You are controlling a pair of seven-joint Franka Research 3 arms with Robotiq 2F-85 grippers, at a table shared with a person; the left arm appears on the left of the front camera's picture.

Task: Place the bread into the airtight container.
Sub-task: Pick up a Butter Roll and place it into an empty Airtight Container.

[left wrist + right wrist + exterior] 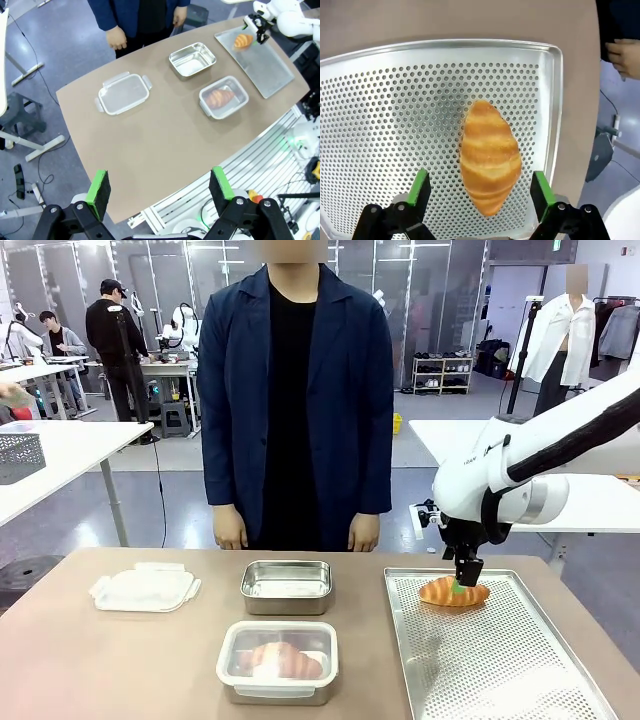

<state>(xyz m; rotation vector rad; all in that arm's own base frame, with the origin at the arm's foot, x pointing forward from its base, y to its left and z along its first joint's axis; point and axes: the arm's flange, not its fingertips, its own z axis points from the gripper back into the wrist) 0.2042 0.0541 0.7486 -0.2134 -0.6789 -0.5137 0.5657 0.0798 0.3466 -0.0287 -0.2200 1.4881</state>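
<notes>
- My left gripper (159,187): jaws wide apart, nothing between them, hanging high over the near edge of the brown table (150,145)
- Far left on the table: translucent white plastic lid (145,589) with side clips, lying flat, off its box
- Centre: open rectangular steel container (287,586), empty as far as I can see; I take it for the destination. Just in front of it sits a second steel container with a clear lid (278,661). The orange-brown shape inside is probably another bread, blurred by the lid
- Right: golden-brown croissant (489,155) lying on the perforated metal tray (380,100), at the tray's far end
- My right gripper (481,184): jaws spread full, green pads either side of the croissant, clear of its crust, holding nothing
- Handling (judgement): light, soft, flaky, easily crushed. Take it across the thick middle with a gentle squeeze, not by the tapered tips
- Unclear: in the front view my fingers overlap the croissant, so my height above it cannot be read; its underside is hidden; the tray's near right corner is cut off
</notes>
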